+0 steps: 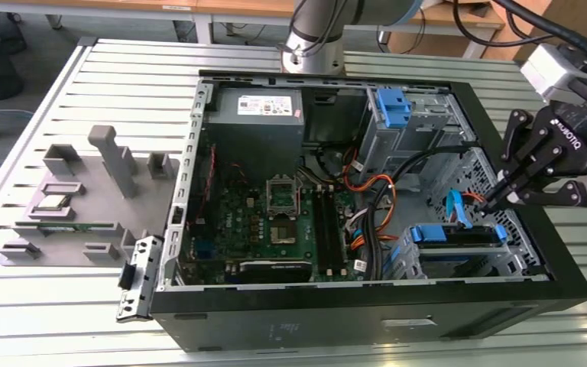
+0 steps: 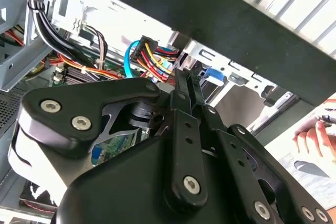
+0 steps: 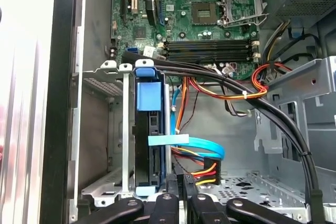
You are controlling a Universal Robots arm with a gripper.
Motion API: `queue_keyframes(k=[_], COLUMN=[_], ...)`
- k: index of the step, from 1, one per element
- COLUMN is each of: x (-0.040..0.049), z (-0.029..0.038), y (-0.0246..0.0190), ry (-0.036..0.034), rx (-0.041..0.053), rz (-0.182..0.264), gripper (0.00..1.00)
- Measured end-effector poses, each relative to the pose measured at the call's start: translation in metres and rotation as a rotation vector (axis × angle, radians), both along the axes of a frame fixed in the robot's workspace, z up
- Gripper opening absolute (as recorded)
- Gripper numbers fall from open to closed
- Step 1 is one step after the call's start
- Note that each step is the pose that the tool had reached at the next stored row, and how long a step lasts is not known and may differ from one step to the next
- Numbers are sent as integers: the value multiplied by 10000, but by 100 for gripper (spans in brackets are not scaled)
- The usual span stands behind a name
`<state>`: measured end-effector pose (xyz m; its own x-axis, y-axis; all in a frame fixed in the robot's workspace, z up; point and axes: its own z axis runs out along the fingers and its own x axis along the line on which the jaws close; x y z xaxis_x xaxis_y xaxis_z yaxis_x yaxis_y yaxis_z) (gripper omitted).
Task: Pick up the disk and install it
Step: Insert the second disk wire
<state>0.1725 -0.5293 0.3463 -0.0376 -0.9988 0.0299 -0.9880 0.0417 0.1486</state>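
The work surface is a slatted aluminium table (image 1: 89, 73). Wooden desks (image 1: 120, 9) stand behind it. A grey floor (image 1: 39, 34) lies beneath them.

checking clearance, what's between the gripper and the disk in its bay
In the first wrist view, the light blue flat cable crosses just beside the disk, and the yellow-red-black power connector sits close above the gripper.
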Motion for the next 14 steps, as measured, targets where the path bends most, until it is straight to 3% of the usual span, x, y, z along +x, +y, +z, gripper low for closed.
queue_keyframes(k=[5,10,14], x=[-75,-100,-143], z=[-3,-7,-11], y=[-14,-22,-27], ry=[-160,-499,-656], rx=[2,0,1], rz=[26,93,137], gripper=[16,16,16])
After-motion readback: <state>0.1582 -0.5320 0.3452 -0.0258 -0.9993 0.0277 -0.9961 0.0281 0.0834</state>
